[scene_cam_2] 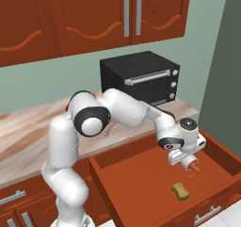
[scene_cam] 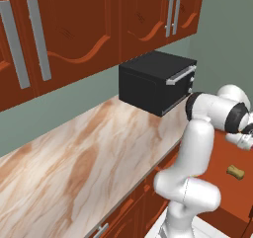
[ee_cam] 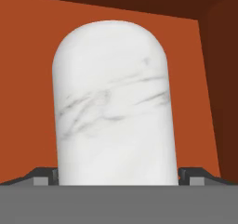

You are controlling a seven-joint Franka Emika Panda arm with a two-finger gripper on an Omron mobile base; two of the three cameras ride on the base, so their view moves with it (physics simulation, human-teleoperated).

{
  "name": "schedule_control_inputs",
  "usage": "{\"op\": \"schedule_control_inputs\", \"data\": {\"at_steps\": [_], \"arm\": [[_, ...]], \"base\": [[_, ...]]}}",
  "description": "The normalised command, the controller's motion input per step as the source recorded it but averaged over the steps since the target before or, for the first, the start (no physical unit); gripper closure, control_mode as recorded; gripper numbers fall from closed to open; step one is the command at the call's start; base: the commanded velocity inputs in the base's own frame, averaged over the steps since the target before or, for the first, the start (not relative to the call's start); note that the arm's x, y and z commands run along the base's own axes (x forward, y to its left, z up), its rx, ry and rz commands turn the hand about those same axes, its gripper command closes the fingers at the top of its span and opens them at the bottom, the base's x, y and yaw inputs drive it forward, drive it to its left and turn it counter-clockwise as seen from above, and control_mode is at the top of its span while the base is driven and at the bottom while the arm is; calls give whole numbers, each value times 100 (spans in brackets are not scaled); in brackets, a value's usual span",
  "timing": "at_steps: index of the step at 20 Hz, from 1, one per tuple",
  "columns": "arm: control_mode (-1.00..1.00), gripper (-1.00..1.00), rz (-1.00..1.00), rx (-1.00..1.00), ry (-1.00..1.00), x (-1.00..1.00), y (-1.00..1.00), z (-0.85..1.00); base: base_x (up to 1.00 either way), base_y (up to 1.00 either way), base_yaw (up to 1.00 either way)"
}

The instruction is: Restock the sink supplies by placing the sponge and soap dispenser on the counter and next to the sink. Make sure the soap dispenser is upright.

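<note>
The white, grey-veined soap dispenser (ee_cam: 114,107) is held between the fingers (ee_cam: 116,175).

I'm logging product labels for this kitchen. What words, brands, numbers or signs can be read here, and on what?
None can be read.
Soap dispenser: grey marbling, no label.
Microwave: plain knobs, no markings legible.
Sponge, drawer, counter: no text.

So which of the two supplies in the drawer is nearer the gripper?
The soap dispenser, between the gripper fingers; the sponge lies apart.
</note>
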Motion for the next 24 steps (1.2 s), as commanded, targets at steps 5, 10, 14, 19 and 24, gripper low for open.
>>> {"op": "schedule_control_inputs", "data": {"at_steps": [5, 10, 14, 19, 24], "arm": [[-100, 100, 0, -12, 0, -24, 87, 71], [-100, 100, 0, -3, 9, -2, 31, 89], [-100, 100, 0, 0, 19, 0, 9, 89], [100, 100, 0, 0, 5, -7, 23, 17], [100, 100, 0, 0, 0, 0, 0, 0]], "base": [[0, 0, 0], [0, 0, 0], [0, 0, 0], [-31, 54, 2], [-85, 90, 23]]}}
